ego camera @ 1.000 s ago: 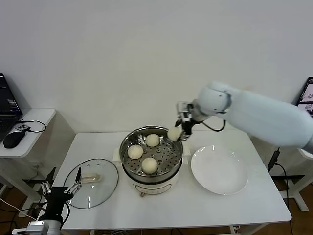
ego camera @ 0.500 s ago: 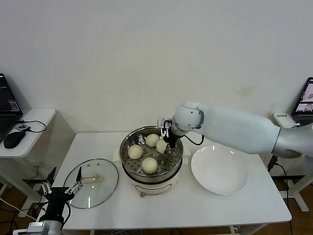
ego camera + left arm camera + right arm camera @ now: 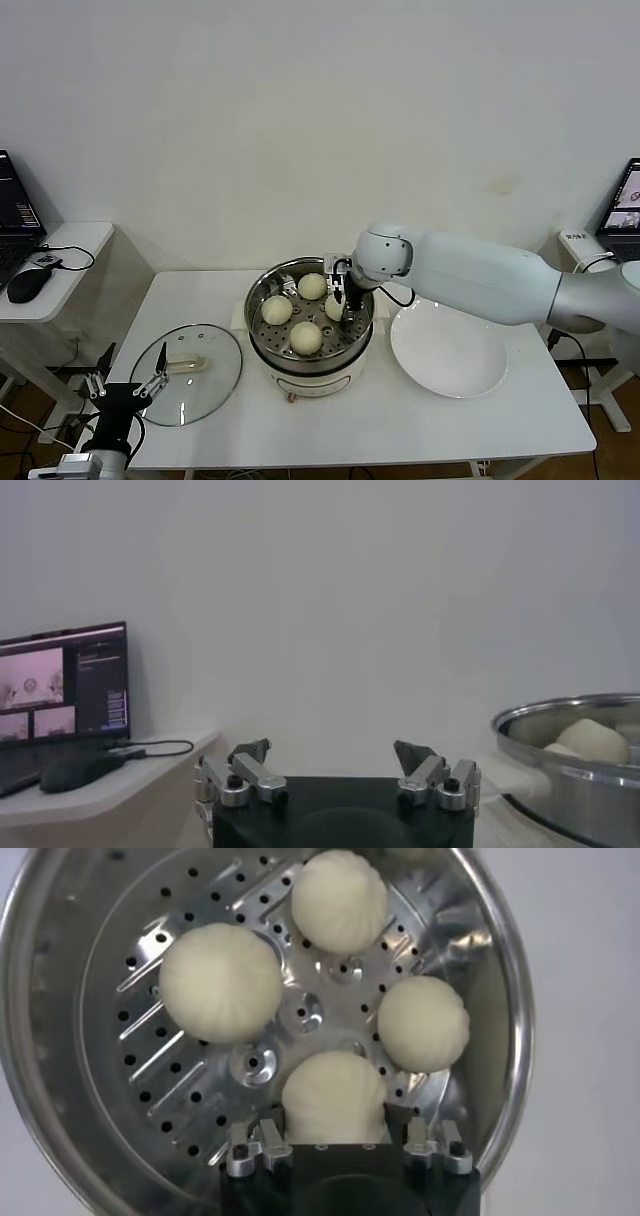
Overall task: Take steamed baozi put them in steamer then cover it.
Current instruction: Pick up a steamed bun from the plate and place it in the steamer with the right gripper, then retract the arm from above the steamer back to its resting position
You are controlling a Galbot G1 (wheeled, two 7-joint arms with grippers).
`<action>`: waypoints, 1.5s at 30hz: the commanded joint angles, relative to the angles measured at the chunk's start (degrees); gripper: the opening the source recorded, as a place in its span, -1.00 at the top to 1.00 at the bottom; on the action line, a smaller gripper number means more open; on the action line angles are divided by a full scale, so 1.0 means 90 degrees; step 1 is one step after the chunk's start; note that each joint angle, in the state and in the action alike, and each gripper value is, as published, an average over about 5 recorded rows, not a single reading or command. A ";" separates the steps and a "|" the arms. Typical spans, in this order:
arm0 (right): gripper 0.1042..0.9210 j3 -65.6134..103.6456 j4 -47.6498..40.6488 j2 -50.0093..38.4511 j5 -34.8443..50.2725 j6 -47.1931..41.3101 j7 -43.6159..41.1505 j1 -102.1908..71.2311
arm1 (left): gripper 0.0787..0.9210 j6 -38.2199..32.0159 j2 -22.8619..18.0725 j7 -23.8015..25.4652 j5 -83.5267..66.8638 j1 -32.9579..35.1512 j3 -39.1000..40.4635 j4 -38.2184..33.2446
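The steamer (image 3: 257,297) stands mid-table on its white base. Three baozi (image 3: 312,286) (image 3: 277,310) (image 3: 306,338) lie on its perforated tray. My right gripper (image 3: 340,302) reaches into the pot and is opening around the fourth baozi (image 3: 332,307), low over the tray's right side. In the right wrist view this baozi (image 3: 334,1093) sits between my fingers (image 3: 272,1140), with the other three (image 3: 220,982) (image 3: 338,898) (image 3: 423,1023) on the tray. The cover (image 3: 186,372) lies flat on the table to the left. My left gripper (image 3: 125,390) hangs open and empty near the front left corner.
A white plate (image 3: 447,348) lies right of the steamer. A side table with a laptop and mouse (image 3: 22,285) stands far left; it also shows in the left wrist view (image 3: 75,768), as does the steamer's rim (image 3: 570,712).
My right gripper carried the fourth baozi from above the steamer's right rim leftward and down into the pot. The left arm has not moved.
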 commanded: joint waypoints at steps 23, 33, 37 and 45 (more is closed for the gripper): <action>-0.76 0.5848 0.3159 -0.3152 0.1599 0.2386 0.4692 -0.5656 | -0.77 0.0162 0.0126 -0.0169 0.0020 -0.0290 0.0200 0.0410; -0.76 1.0422 0.3517 -0.1235 -0.0152 0.4756 0.4797 -1.0511 | -0.77 0.0438 0.0169 -0.0683 0.0945 -0.0329 0.0270 0.0645; -0.76 1.1672 0.3581 -0.0190 -0.0480 0.5482 0.4541 -1.1542 | -0.77 0.0325 0.0205 -0.0734 0.2060 -0.0396 0.0205 0.0952; -0.76 1.2879 0.3989 0.1552 -0.0329 0.5541 0.4476 -1.2285 | -0.77 -0.0234 0.0349 -0.0720 0.6194 -0.0529 -0.0141 0.1751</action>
